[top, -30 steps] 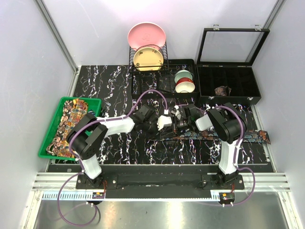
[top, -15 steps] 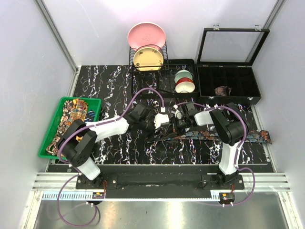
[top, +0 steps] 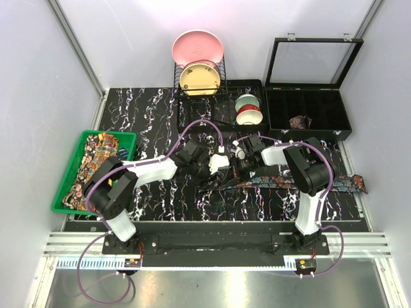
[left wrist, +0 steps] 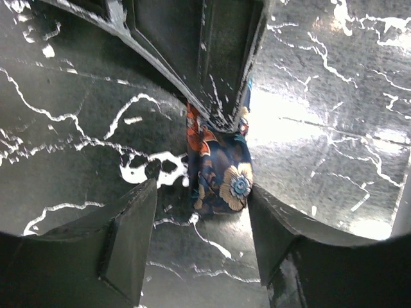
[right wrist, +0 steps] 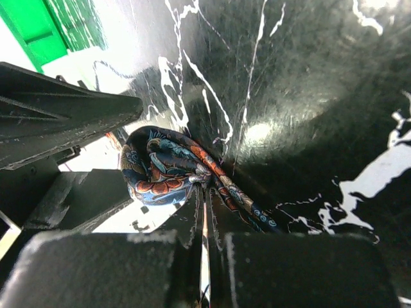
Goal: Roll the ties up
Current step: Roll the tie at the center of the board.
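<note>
Surface: black table (top: 148,109) veined in white, with pale walls on three sides.
Arms: two, bolted at the near edge, both reaching in to the blue tie.
Blue tie (top: 282,181): one, dark blue with reddish flowers. It lies flat across the table's right half, and its left end is curled into a loose loop between the two claws.
Right claw (right wrist: 204,199): fingers pressed almost together, pinching the fabric just behind the loop.
Left claw (left wrist: 202,188): fingers spread wide on either side of the looped end, gripping nothing. One finger looks to be just against the fabric.
Green tray (top: 64,192): one, well to the left of the blue tie. It holds yellow-orange paisley ties (top: 93,163) in a heap, number unclear.
Black tray (top: 221,115): one, just beyond the blue tie, holding two bowls (top: 248,109).
Black case (top: 308,131): one, beyond the blue tie's right half, with its lid upright. One compartment holds one brownish rolled tie (top: 299,121).
Wire rack (top: 199,86): one, farthest from the blue tie. It holds two plates on edge, one pink plate (top: 197,46) and one yellow plate (top: 200,78).
</note>
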